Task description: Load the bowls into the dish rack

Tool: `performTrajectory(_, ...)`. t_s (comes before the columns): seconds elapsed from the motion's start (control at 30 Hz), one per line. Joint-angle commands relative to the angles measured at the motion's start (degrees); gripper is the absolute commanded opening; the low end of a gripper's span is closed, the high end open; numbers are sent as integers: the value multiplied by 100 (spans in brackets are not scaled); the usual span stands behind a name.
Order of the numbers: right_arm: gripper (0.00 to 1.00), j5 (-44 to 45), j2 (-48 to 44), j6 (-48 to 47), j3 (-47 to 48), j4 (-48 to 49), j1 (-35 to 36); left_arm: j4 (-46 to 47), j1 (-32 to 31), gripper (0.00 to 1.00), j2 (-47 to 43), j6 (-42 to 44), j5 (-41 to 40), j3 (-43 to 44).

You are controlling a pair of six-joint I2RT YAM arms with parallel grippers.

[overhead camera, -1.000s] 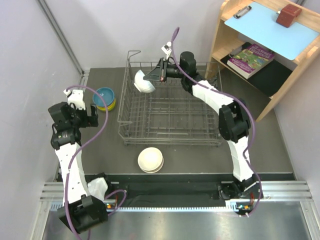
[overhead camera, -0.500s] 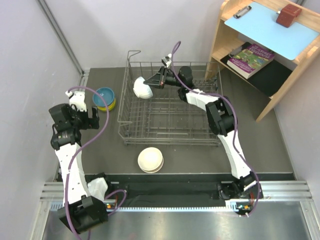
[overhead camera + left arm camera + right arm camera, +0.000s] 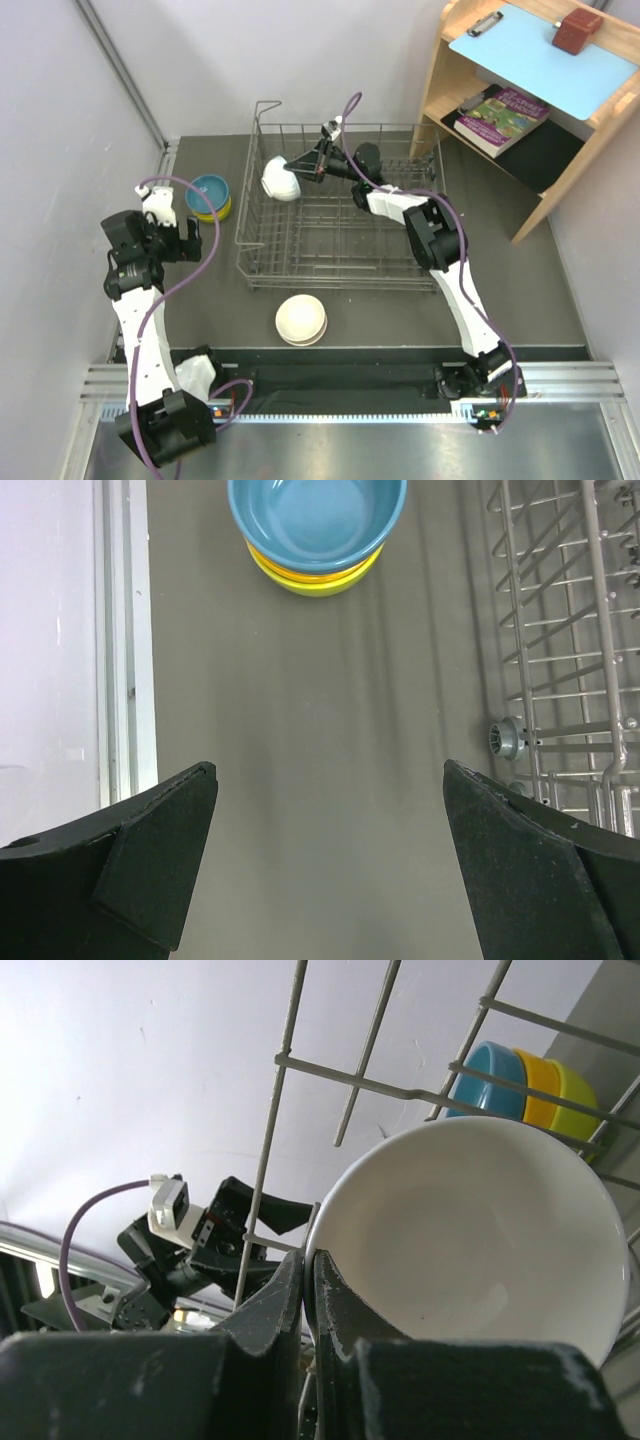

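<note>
one white bowl (image 3: 470,1240) pinched by right hand (image 3: 308,1272) | left hand (image 3: 328,772) released | book (image 3: 502,118) title illegible

White arms (image 3: 140,330), black fingers (image 3: 150,850), purple cables (image 3: 101,1197)

The right gripper (image 3: 302,166), clamped on the rim of the white bowl (image 3: 279,181), carries it left and slightly nearer than a second ago, toward the far-left corner of the dish rack (image 3: 340,270). The bowl tips its rounded underside upward as the right arm's elbow (image 3: 432,235) swings in over the rack's right edge.
</note>
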Motion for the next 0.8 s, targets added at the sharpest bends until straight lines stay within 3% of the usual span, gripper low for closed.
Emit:
performTrajectory(0.0, 0, 326, -17, 332, 73, 822, 164, 77, 44, 99, -119, 72, 169, -32)
performTrajectory(0.4, 0, 713, -157, 95, -621, 400, 261, 50, 44, 99, -66, 177, 274, -32)
performTrajectory(0.77, 0, 1012, -473, -977, -1070, -1014, 112, -20, 44, 99, 48, 186, 292, 38)
